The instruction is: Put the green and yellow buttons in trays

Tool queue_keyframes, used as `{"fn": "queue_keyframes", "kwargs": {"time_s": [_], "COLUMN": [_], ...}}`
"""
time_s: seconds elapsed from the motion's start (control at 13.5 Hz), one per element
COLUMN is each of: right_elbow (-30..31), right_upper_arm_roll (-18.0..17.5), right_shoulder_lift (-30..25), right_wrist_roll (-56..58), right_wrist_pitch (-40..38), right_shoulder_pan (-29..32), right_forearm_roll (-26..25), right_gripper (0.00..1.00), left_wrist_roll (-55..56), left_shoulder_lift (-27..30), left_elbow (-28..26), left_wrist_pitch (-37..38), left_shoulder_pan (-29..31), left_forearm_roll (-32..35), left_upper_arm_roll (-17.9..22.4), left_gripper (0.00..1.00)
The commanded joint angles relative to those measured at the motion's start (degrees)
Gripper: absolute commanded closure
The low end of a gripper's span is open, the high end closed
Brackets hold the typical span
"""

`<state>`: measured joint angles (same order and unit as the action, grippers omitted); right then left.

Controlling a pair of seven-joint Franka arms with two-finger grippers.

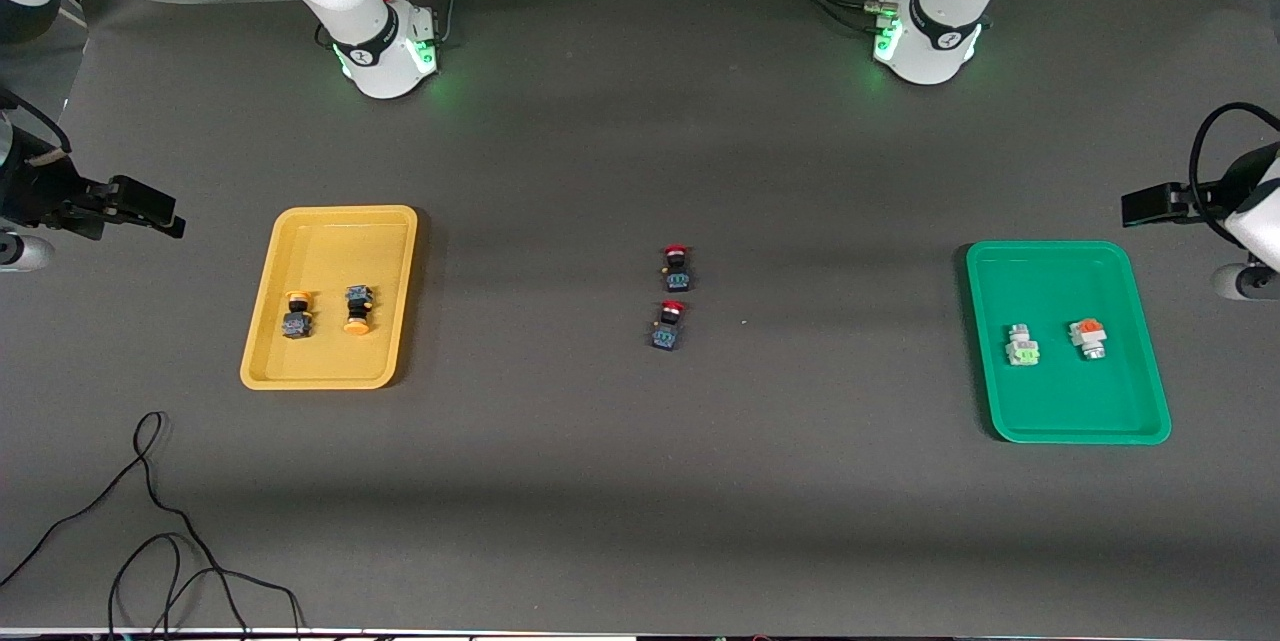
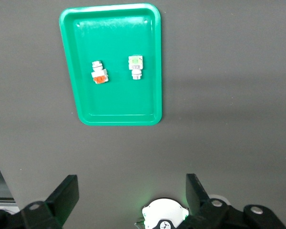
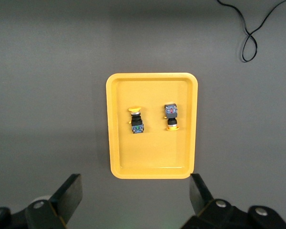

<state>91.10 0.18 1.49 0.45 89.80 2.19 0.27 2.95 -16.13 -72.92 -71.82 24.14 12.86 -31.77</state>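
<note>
Small, light, rigid yellow buttons [image 1: 328, 311] and green buttons [image 1: 1053, 341] in the yellow tray [image 1: 262, 326] and green tray [image 1: 1135, 371], probably best pinched across squarish bodies; left gripper [image 2: 129, 198] and right gripper [image 3: 136, 198] spread apart, empty, raised by the trays.

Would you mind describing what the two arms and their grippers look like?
Both arms are glossy white with black joint bands and green-lit bases. The left gripper and right gripper are black, with flat, wedge-shaped fingers. A black cable loops above the left gripper's wrist.
</note>
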Motion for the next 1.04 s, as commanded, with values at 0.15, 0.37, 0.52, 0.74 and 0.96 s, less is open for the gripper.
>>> {"fn": "queue_keyframes", "kwargs": {"time_s": [0.15, 0.37, 0.52, 0.74, 0.96], "right_elbow": [-1.54, -1.45, -1.45, -1.45, -1.45], "right_upper_arm_roll": [-0.36, -0.36, -0.36, -0.36, -0.36], "right_shoulder_lift": [0.45, 0.45, 0.45, 0.45, 0.45], "right_wrist_roll": [-0.98, -0.45, -0.28, -0.28, -0.28], "right_wrist_pitch": [-0.24, -0.33, -0.33, -0.33, -0.33], "right_shoulder_pan": [0.36, 0.36, 0.36, 0.36, 0.36], "right_forearm_roll": [-0.45, -0.45, -0.45, -0.45, -0.45], "right_gripper": [0.00, 0.00, 0.00, 0.00, 0.00], "left_wrist_roll": [-1.71, -1.80, -1.80, -1.80, -0.93], "left_shoulder_lift": [0.39, 2.14, 3.90, 10.74, 17.87], "left_elbow": [1.30, 0.94, -1.07, -11.40, -23.91], "left_wrist_pitch": [1.59, 1.59, 0.46, -7.86, -20.36], "left_shoulder_pan": [-2.84, -15.76, -21.03, -23.35, -24.48], "left_forearm_roll": [-0.29, -2.74, -4.42, -7.31, -9.78], "left_upper_arm_roll": [2.05, 16.62, 22.25, 25.09, 25.01], "left_gripper": [0.00, 0.00, 0.00, 0.00, 0.00]}}
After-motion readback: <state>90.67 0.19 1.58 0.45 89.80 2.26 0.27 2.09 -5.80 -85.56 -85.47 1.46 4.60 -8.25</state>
